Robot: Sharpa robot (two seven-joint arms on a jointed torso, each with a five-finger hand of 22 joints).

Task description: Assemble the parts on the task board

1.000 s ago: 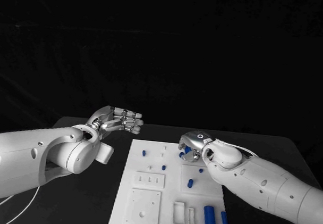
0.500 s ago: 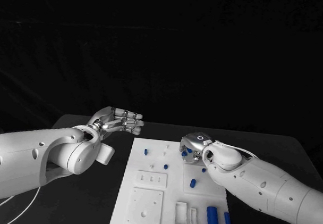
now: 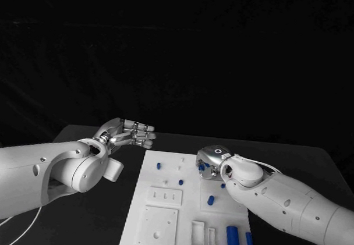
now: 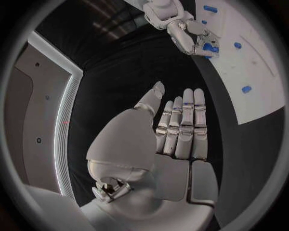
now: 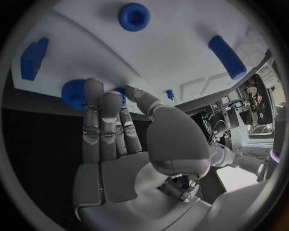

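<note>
My right hand [image 3: 213, 161] is reaching over the far right part of the task board [image 3: 156, 237], fingers curled down towards the thumb. In my right wrist view the fingertips [image 5: 93, 89] are touching a round, ridged blue part [image 5: 73, 95] at the board's edge, and a second small blue piece [image 5: 120, 94] is showing just behind them. I cannot tell whether I am actually gripping either one or only resting against them. Just beyond my fingertips a blue ring-shaped part [image 5: 133, 16] is sitting on the white board, a blue block [image 5: 33, 57] is lying off to one side of it, and a longer blue cylinder [image 5: 227, 56] is lying well off to the other side.

My left hand [image 3: 130, 132] is hanging above the black table [image 3: 325, 166] just beside the board's far left corner, released and holding nothing, its fingers straight and close together. More blue parts [image 3: 232, 238] are lying on the board nearer my body, beside my right forearm.
</note>
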